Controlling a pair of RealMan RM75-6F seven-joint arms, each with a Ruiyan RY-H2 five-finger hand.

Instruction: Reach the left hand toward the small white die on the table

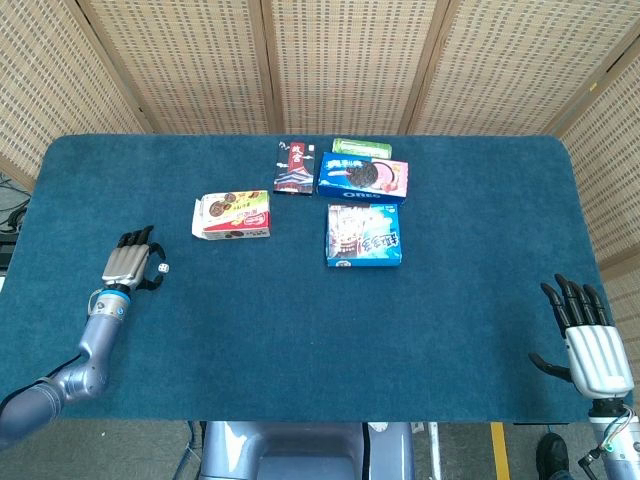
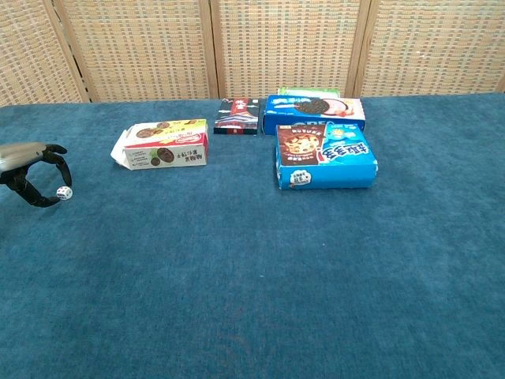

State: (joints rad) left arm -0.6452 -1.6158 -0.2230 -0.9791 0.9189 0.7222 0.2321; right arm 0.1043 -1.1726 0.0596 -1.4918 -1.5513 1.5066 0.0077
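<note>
The small white die [image 1: 163, 268] [image 2: 66, 193] lies on the blue table cloth at the left. My left hand [image 1: 128, 262] [image 2: 30, 167] is down at the table top just left of the die, its dark fingers arched over it and spread, fingertips close beside it; whether they touch the die I cannot tell. Nothing is held in it. My right hand [image 1: 587, 341] is held raised and open at the table's near right corner, fingers apart, far from the die; the chest view does not show it.
A red-and-white cookie box [image 1: 232, 216] lies behind and right of the die. Further back stand a dark red packet [image 1: 294, 168], a blue Oreo box [image 1: 362, 178], a green pack [image 1: 362, 146] and a blue cookie box [image 1: 364, 234]. Woven screens close the back.
</note>
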